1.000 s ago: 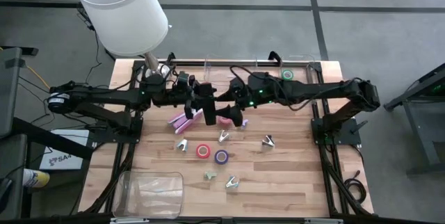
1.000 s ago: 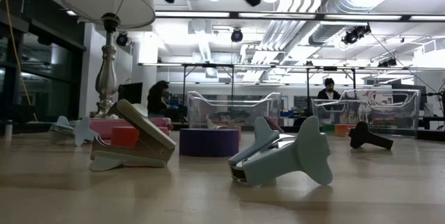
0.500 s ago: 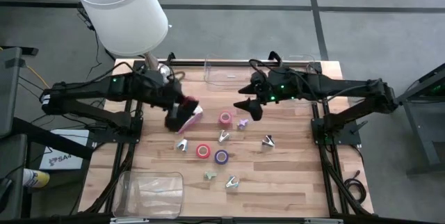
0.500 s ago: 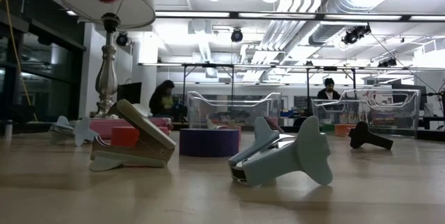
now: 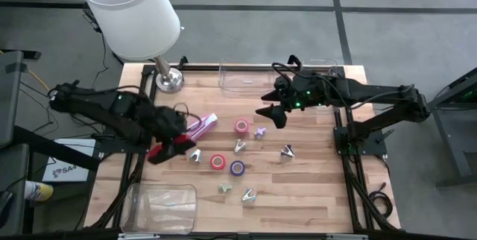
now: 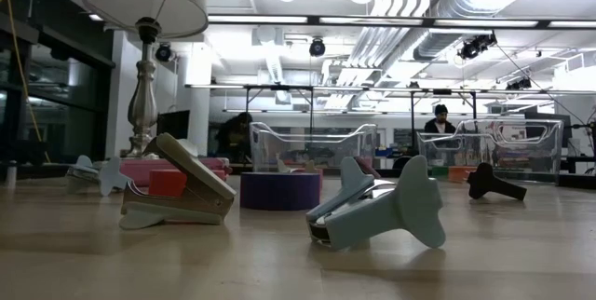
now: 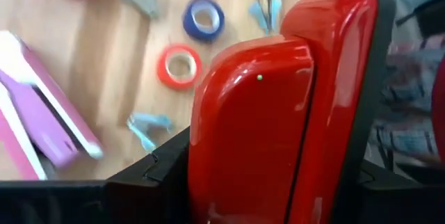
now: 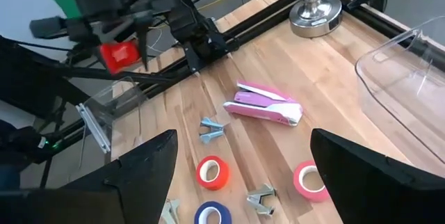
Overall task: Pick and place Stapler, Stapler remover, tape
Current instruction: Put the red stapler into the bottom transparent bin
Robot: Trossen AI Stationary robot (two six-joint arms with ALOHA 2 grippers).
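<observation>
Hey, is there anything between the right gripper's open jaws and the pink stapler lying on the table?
Yes. The right gripper hangs open above the table, and a pink tape roll and a small lilac staple remover lie between it and the pink stapler.

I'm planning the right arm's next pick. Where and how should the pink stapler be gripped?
Probably across the pink stapler's narrow body near mid-length, coming straight down. It lies flat on the table as a long slim bar with open wood on both long sides, so fingers fit either side. The right gripper hovers open nearby; the left gripper holds the red stapler.
</observation>
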